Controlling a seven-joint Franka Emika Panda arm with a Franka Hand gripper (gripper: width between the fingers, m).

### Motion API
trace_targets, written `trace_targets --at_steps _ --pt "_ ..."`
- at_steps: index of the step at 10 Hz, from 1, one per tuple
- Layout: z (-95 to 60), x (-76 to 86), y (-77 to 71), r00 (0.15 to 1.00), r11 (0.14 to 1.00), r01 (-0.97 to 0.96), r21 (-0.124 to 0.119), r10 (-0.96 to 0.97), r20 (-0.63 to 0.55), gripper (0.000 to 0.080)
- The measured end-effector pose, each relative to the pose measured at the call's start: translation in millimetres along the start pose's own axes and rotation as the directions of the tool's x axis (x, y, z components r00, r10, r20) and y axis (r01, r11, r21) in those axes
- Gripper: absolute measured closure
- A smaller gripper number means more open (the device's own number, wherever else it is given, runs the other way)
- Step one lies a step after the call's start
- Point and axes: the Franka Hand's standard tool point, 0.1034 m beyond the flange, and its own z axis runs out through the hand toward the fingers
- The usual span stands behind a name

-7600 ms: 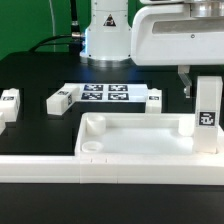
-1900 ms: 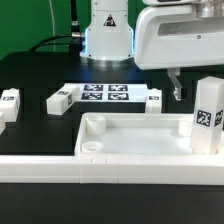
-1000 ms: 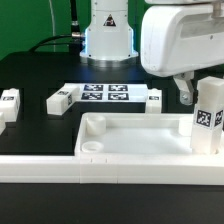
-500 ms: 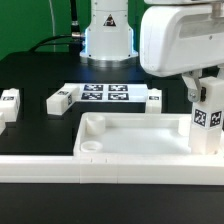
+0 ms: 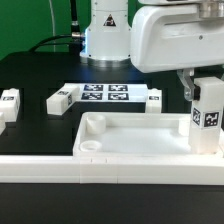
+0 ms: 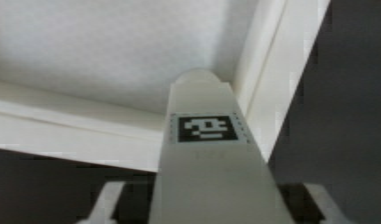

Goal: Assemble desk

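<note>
The claw point(image 5: 203, 95) hung clear of the upright leg point(image 5: 208, 125) a couple of seconds back. It has since come across and closed on it, and the arm's white housing has turned a little. The leg itself stands about where it did.

The claw is clamped on the upright leg near its upper end. From outside I see one dark finger point(image 5: 187, 90) pressed against the leg's side, while the other is hidden behind the leg. The wrist view looks straight down the leg's length. The leg runs out from between both fingers, with a square tag on the face turned toward the camera.

The leg stands straight at the end of the top point(image 5: 130, 150) on the exterior view's right. In the wrist view its far end sits over the top's floor, just beside the raised rim. I cannot tell whether it is seated in anything.

The top lies rim-up on the black worktop point(image 5: 40, 130). A round socket shows in its near corner on the exterior view's left.

Behind the top, the marker board point(image 5: 105, 95) lies flat. A second leg point(image 5: 154, 99) lies touching or just beside its end on the view's right, and a third leg point(image 5: 62, 99) lies at the other end. A fourth leg point(image 5: 9, 102) lies well apart at the view's left edge.

A white rail point(image 5: 40, 168) runs along the front.
</note>
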Motion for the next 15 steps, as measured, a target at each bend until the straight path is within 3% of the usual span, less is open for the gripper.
trace_targets --at_steps 5,8,10,11,12,13,15 --pt "0.4 -1.6 6.0 0.919 0.919 -0.394 -0.014 0.394 0.001 0.0507" --pt "-0.9 -2.8 17.8 0.837 0.836 -0.547 -0.040 0.547 -0.009 0.0504" --pt "-0.5 -2.9 19.2 0.838 0.837 -0.546 -0.042 0.546 -0.010 0.0501" --pt "-1.5 -2.7 18.3 0.841 0.840 -0.541 -0.040 0.541 -0.010 0.0318" --pt "-8.4 -3.8 15.7 0.857 0.857 -0.515 -0.034 0.515 -0.012 0.0318" --pt "-18.3 -10.9 14.8 0.869 0.869 -0.495 -0.031 0.495 -0.012 0.0184" --pt "-31.9 -35.5 23.0 0.887 0.887 -0.461 -0.032 0.461 0.002 0.0153"
